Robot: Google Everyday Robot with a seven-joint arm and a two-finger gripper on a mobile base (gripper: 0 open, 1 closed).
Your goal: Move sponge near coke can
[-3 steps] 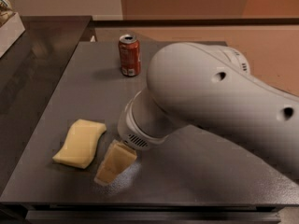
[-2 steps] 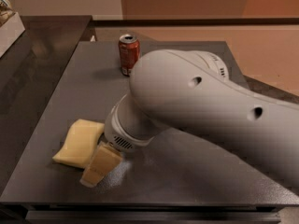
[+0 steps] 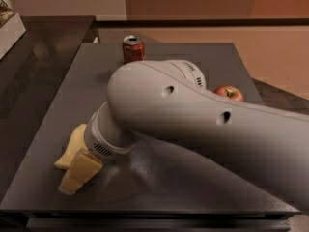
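The pale yellow sponge (image 3: 72,144) lies at the front left of the dark table (image 3: 227,62), mostly hidden behind my arm's wrist. My gripper (image 3: 77,175) with cream blocky fingers hangs over the sponge's near right edge, close to the table top. The red coke can (image 3: 133,48) stands upright at the table's back, left of centre, well apart from the sponge. My large white arm covers the middle of the table.
A red apple (image 3: 229,93) sits at the right, just behind my arm. A dark counter (image 3: 43,47) adjoins the table on the left. The table's front edge is nearer the camera than the gripper.
My arm and gripper have moved left and nearer the sponge, now covering most of it. The apple has come into view at the right. The can has not moved on the table.
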